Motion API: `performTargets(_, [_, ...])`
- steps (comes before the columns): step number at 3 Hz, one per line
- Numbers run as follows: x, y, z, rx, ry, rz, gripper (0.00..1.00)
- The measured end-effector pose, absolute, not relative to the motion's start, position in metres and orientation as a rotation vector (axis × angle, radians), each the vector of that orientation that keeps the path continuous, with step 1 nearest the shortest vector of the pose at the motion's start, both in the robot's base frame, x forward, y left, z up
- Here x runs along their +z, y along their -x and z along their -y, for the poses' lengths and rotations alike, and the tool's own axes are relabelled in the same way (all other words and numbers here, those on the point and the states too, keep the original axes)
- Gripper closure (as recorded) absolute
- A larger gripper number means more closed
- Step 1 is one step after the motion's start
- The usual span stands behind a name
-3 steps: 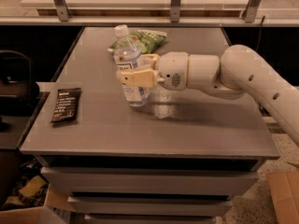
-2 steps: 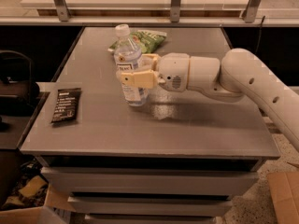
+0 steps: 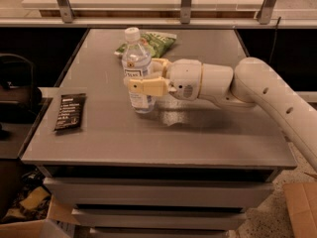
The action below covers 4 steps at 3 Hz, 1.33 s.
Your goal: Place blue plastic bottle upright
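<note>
End effector, centre frame, pinches the blue plastic bottle at mid-body, one jaw in front and one behind. Bottle stands upright on the tabletop, white cap up. Judged light, thin-walled, slick and easily crushed; best held gently at the label band. Label lettering dark, not readable. Green snack bag lies just behind.

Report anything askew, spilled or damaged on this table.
Nothing stands out. The blue plastic bottle stands upright, capped, on the table with the pincer closed around its middle; the green snack bag behind it and the black wrapper lie flat.
</note>
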<state>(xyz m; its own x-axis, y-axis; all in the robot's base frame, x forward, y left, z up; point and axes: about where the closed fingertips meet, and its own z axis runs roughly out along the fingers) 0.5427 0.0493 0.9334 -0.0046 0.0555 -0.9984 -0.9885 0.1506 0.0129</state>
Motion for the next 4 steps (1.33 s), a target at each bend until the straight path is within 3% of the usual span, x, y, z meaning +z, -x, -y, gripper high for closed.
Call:
performTargets(1, [0.932, -0.543, -0.049, 1.13, 1.054, -1.242, 1.0])
performTargets(2, [0.928, -0.544, -0.049, 1.13, 1.054, -1.24, 0.82])
performTargets(4, [0.921, -0.545, -0.049, 1.137, 1.047, -1.248, 0.36])
